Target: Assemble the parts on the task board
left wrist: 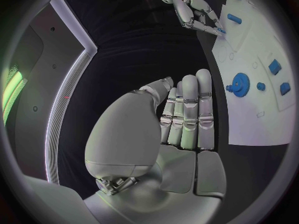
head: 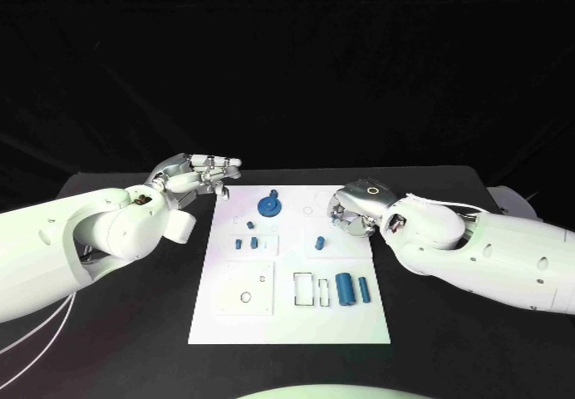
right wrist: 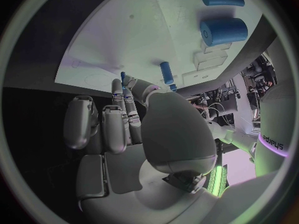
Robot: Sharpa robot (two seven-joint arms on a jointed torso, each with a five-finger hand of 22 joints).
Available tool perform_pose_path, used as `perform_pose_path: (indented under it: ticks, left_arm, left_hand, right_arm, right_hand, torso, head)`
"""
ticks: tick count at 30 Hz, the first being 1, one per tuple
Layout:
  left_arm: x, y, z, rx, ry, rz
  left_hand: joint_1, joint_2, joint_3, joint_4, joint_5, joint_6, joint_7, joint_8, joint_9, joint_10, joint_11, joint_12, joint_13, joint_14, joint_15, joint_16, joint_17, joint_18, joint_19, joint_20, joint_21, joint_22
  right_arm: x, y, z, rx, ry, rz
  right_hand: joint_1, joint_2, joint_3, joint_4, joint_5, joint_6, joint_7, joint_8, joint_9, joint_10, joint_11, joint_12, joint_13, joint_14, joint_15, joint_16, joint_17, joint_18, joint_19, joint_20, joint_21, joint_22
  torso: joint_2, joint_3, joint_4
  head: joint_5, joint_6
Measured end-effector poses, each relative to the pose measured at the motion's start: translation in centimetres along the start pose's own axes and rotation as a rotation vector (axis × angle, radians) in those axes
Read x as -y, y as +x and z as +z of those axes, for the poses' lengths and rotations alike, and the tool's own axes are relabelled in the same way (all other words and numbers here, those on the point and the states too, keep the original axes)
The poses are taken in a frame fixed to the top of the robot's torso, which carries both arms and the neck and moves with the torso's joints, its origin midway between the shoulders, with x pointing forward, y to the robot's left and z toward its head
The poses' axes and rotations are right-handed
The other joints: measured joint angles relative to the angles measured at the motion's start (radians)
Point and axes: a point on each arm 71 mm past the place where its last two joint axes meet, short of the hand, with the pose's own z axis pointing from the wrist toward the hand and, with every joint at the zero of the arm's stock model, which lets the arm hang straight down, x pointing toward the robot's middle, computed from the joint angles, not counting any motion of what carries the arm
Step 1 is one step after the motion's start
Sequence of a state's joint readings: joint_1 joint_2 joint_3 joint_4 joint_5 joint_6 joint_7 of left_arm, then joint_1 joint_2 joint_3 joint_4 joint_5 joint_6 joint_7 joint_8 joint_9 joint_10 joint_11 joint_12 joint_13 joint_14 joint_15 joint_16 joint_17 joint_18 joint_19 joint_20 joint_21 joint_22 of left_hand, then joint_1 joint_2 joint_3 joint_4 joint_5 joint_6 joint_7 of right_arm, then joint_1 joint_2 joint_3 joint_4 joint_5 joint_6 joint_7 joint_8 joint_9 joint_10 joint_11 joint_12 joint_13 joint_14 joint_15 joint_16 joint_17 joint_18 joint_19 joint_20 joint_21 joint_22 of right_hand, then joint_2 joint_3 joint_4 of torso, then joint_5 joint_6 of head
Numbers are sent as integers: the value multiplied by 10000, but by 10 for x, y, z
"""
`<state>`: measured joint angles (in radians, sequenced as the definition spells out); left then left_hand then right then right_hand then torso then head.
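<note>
Parts lie scattered on task board, hands beside it.

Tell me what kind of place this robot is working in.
Probably a robotics lab or test bench, not a home or factory floor. A white task board with small blue parts, among them a gear, lies on a black table against a dark backdrop, with the left hand and right hand at its far corners.

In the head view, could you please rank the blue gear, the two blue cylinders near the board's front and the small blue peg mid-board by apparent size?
1. Thicker cylinder
2. Blue gear, close to it, so unsure
3. Thinner cylinder
4. Small peg
</note>
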<state>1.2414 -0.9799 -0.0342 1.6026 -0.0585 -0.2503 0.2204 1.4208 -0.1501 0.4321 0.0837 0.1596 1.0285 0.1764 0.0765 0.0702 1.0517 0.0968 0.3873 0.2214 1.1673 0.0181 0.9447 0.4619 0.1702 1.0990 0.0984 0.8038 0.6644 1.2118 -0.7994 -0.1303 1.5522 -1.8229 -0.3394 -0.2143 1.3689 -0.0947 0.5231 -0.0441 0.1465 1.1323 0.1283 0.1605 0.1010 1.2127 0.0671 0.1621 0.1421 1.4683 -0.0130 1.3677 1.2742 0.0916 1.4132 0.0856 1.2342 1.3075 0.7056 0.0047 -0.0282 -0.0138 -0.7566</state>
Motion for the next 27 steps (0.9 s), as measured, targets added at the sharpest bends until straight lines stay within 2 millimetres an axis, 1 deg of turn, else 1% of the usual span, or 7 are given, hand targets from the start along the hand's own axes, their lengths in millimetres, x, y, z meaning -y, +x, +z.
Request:
perform_pose_path:
  ticks: [7, 10, 15, 18, 20, 23, 27]
  left_arm:
    - [0, -2, 1, 21, -8, 14]
    - [0, -2, 1, 24, -13, 15]
    - [-1, -4, 3, 66, -25, 14]
    - [-2, -3, 6, 75, -30, 4]
    - [-2, -2, 8, 56, -31, -5]
    - [-3, 4, 14, -59, -28, -43]
    - [-4, 15, 23, -266, -24, -108]
  left_hand:
    - [0, 0, 0, 0, 0, 0, 0, 0, 0, -36, 36, 0, 1, 0, 0, 0, 1, 1, 0, 0, 0, 0]
    - [0, 0, 0, 0, 0, -36, 35, 0, 0, -36, 36, 0, -9, 0, 0, -42, -14, -1, 0, 0, 0, -13]
    - [0, 0, 0, 0, 0, -36, 35, 0, 0, -36, 36, 0, -9, 0, 0, -41, -14, -3, 0, 0, 1, -12]
    - [0, 0, 0, 0, 0, -36, 35, 0, 1, -36, 36, 0, -9, 0, 0, -41, -14, -3, 0, 0, 1, -12]
    - [0, 0, 0, 0, 0, -35, 35, 0, 1, -36, 36, 0, -9, 0, 0, -41, -14, -3, 0, 0, 1, -12]
    - [0, 0, 0, 0, 0, -35, 35, 0, 1, -36, 36, 0, -9, 0, 0, -42, -13, -3, 0, 0, 2, -12]
    - [0, 0, 0, 0, 0, -35, 35, 0, 1, -36, 36, 0, -8, 0, 0, -41, -13, -3, -22, 22, -24, -11]
  right_arm:
    - [-2, -10, -9, 424, -115, 214]
    - [-12, -18, -15, 623, -364, 423]
    - [-43, -29, -20, 886, -1115, 926]
    - [-65, -33, -18, 983, -1630, 1226]
    - [-76, -34, -16, 1004, -1881, 1372]
    - [-93, -33, -14, 976, -2270, 1623]
    - [-111, -25, -9, 842, -2647, 1893]
  right_hand:
    - [0, -1, 26, -27, -16, -17, -16, -8, -5, 19, -18, -1, 9, 0, 0, 0, 10, 0, 0, 0, 62, -1]
    - [0, -1, 27, -28, -19, -18, -17, -27, -4, 50, -18, -1, 13, 0, 0, -1, 9, 1, 0, 0, 62, -1]
    - [-23, -24, 28, -29, -20, 6, 7, -45, 3, 53, -18, -1, 18, 0, 1, -1, 9, 1, 0, 0, 61, -2]
    - [-55, -57, 28, -29, -20, 20, 20, -47, 5, 55, -17, -38, 42, 0, 1, -1, 8, 2, 0, 0, 61, -2]
    - [-55, -58, 29, -29, -20, 20, 20, -63, 5, 61, -11, -38, 36, 0, 1, -1, 8, 1, -1, 0, 61, 1]
    - [-55, -57, 29, -29, -20, 20, 21, -64, 5, 69, -3, -38, 23, 0, 1, -1, 7, 1, -1, 0, 61, 6]
    - [-55, -58, 28, -29, -20, 20, 21, -67, 5, 70, -2, -38, 22, 0, 1, -1, 7, 1, -1, 0, 49, 6]
  torso:
    - [-4, 1, -3]
    - [-3, 0, -3]
    - [-8, 0, -9]
    - [-13, -2, -8]
    - [-13, -6, 3]
    - [-22, -30, 44]
    - [-53, -89, 132]
  head:
    - [29, 39]
    - [77, 50]
    - [325, 58]
    - [499, 58]
    - [579, 49]
    - [751, 17]
    - [994, -78]
